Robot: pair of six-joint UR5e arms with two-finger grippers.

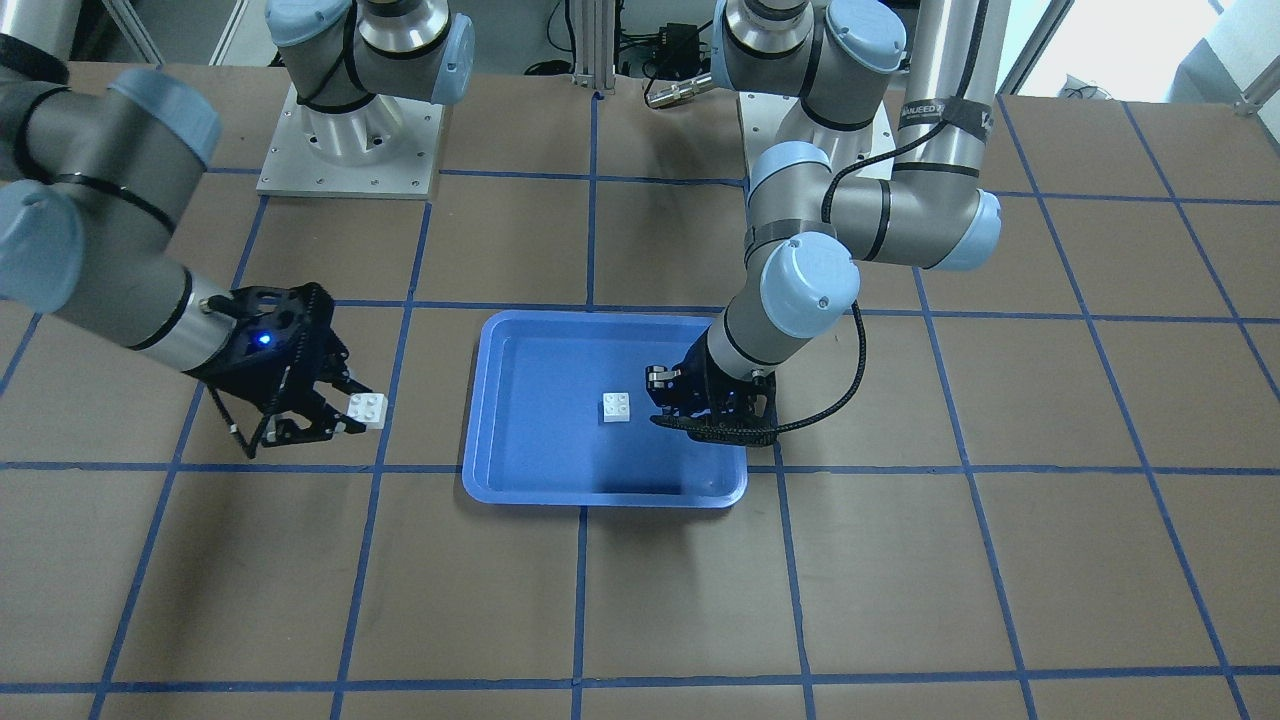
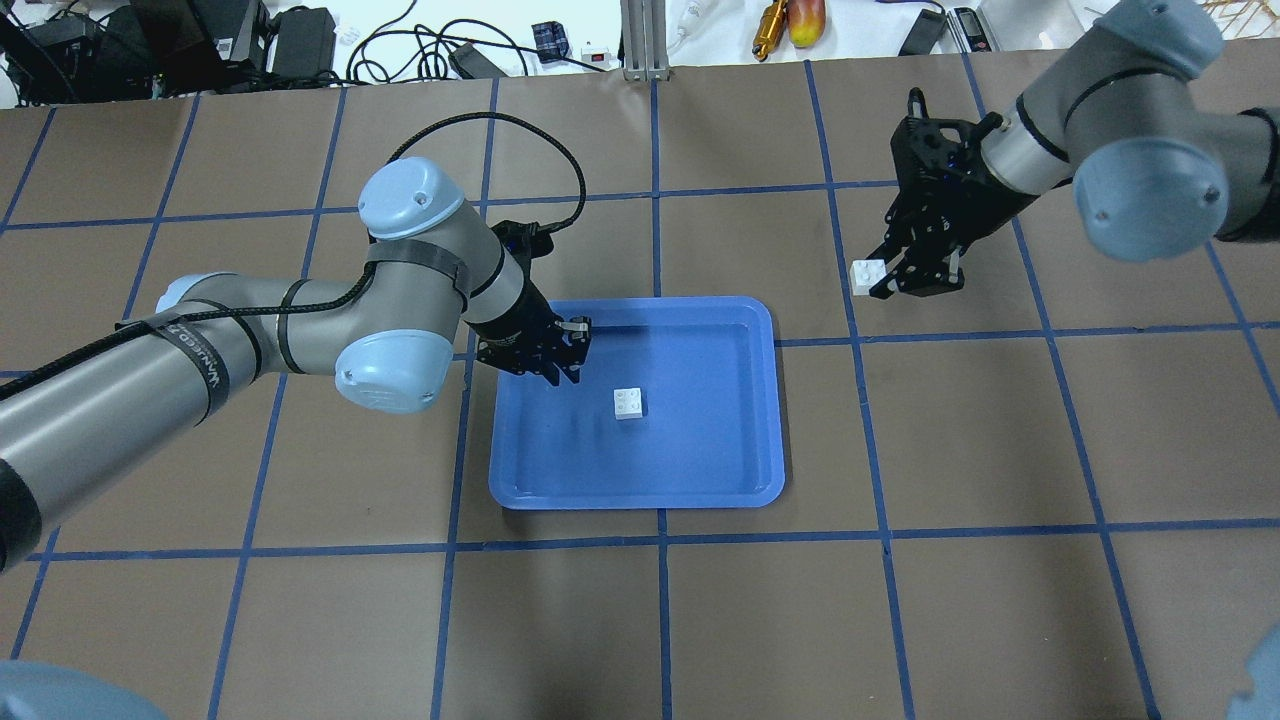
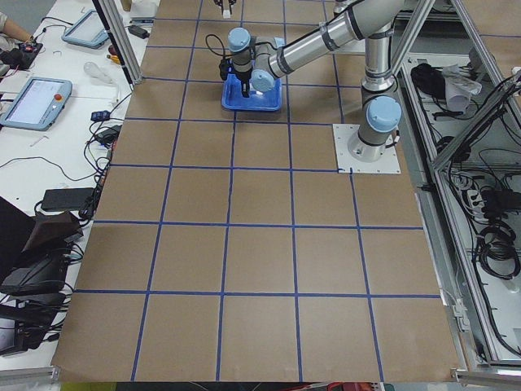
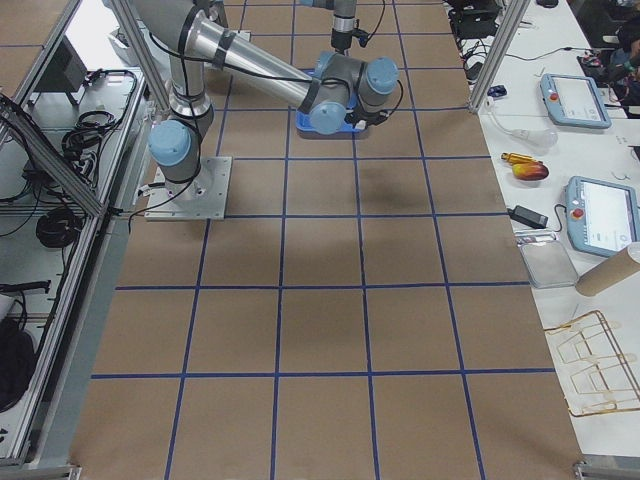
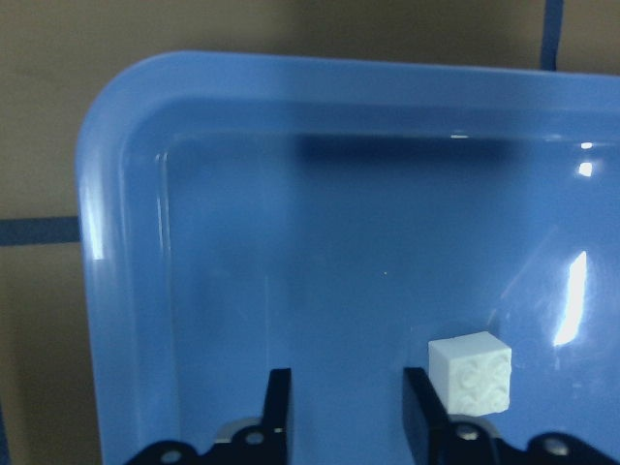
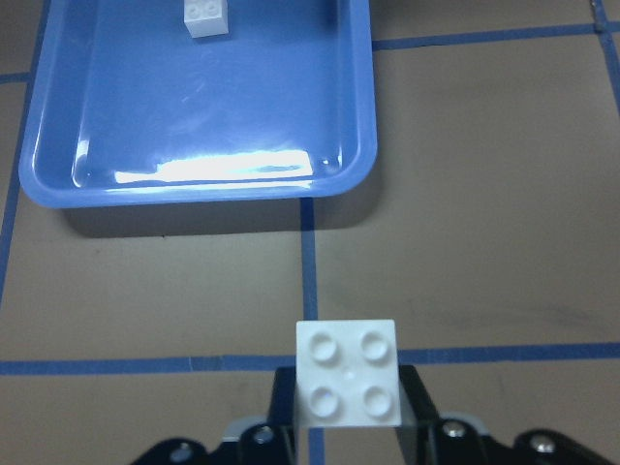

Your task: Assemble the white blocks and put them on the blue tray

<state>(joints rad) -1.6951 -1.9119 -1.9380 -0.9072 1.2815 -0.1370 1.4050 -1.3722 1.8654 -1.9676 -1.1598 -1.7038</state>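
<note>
Pre-assembly: right gripper (image 2: 882, 282) pinches one block (image 2: 866, 275) well off the tray (image 2: 700, 450). Other block (image 2: 629, 402) lies in tray; left gripper (image 2: 562, 372) beside it, jaws spread, empty. Next, likely: align studs, press together.

brown table (image 4: 320, 330), blue tape grid. near right arm (image 4: 250, 62): base at left of frame, reaching to upper centre, its joints covering most of the blue tray (image 4: 303, 126). far left arm (image 4: 345, 22): top edge. right side: cardboard tube (image 4: 612, 270), wire rack (image 4: 600, 362).
</note>
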